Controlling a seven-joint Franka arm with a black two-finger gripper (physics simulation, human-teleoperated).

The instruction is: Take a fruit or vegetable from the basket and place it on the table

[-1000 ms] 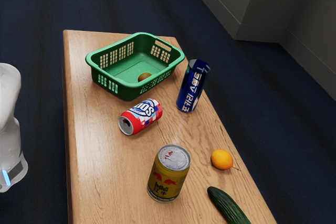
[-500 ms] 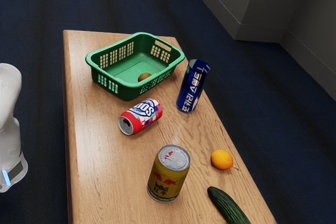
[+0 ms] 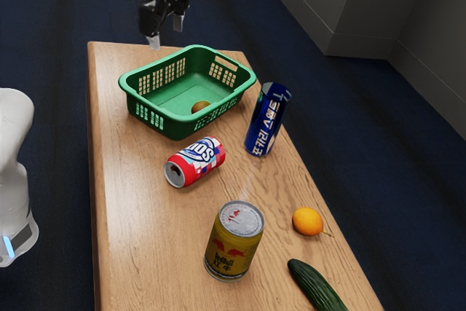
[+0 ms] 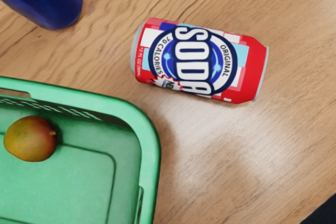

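In the exterior view we see the basket [image 3: 186,50]'s near wall hide the lower part of the mango [image 4: 30,139] inside; the picture's edge cuts off the cucumber [image 3: 317,286]. Our wrist view crops the basket and blue can [image 4: 50,1]. The mango's slightly longer axis runs roughly along the wall beside it, stem end toward the corner nearest the soda can [image 4: 199,61]. Our tool [image 3: 166,33] hangs with fingers spread apart, holding nothing.

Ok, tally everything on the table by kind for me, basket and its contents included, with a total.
Drink cans: 3 (red soda can, blue can, gold can)
Fruits: 2 (brownish fruit in the basket, orange fruit)
Cucumbers: 1 (dark green cucumber)
Baskets: 1 (green basket)
Total: 7
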